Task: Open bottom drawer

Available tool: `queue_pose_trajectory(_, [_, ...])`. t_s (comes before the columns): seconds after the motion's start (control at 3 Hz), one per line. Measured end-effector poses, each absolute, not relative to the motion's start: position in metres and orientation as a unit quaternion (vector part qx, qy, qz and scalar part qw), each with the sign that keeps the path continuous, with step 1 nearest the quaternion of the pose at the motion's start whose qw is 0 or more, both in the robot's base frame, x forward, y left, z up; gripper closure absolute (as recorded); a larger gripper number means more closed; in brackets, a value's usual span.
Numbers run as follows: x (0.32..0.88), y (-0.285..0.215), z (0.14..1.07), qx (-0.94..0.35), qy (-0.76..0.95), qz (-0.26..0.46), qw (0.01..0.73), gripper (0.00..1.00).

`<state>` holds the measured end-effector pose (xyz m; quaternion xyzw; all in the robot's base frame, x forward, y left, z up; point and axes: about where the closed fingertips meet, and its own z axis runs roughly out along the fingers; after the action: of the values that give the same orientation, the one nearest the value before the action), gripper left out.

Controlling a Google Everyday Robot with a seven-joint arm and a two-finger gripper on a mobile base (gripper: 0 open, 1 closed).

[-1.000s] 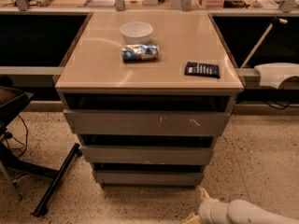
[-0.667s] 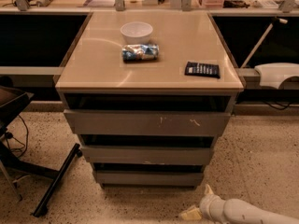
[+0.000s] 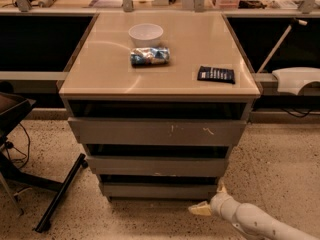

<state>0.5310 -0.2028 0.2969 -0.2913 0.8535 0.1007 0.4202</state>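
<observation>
Grey bottom drawer: lowest of the three fronts, close above the floor and set back under the middle drawer. It looks shut or nearly so, and you get no handle to hook.
Gripper: low at the near right, just beside the bottom drawer's right corner. Its jaws are spread wide and hold nothing; one finger points up at the corner, the other points left along the floor.
Step in hand: by my reading, you are lining up on the drawer's right end, with no firm grip yet.
Risk, wrong front: the dark gap above the bottom drawer is narrow. Come in a little high and you catch the middle drawer's lower edge instead.
Risk, slipping off: a flat front gripped at one corner gives little purchase, so the finger may slide off as you pull.
Risk, jamming: pulling from the right end alone may skew the drawer in its runners.
Risk, floor: the lower finger is very close to the floor and may drag or dig in.
Risk, jolt: a hard tug could rock the cabinet and shift the bowl and snack bag on top.
</observation>
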Motion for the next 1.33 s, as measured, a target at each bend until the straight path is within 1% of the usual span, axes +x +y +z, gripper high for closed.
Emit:
queue_pose_trajectory(0.67, [0.534,-0.199,0.300,-0.291,0.852,0.103,0.423,0.00])
queue_pose_trajectory(1.0, [0.531,-0.166,0.287,-0.317,0.837,0.136,0.425,0.00])
queue_pose_trajectory(1.33, [0.540,-0.117,0.281,-0.350,0.810,0.172,0.438,0.00])
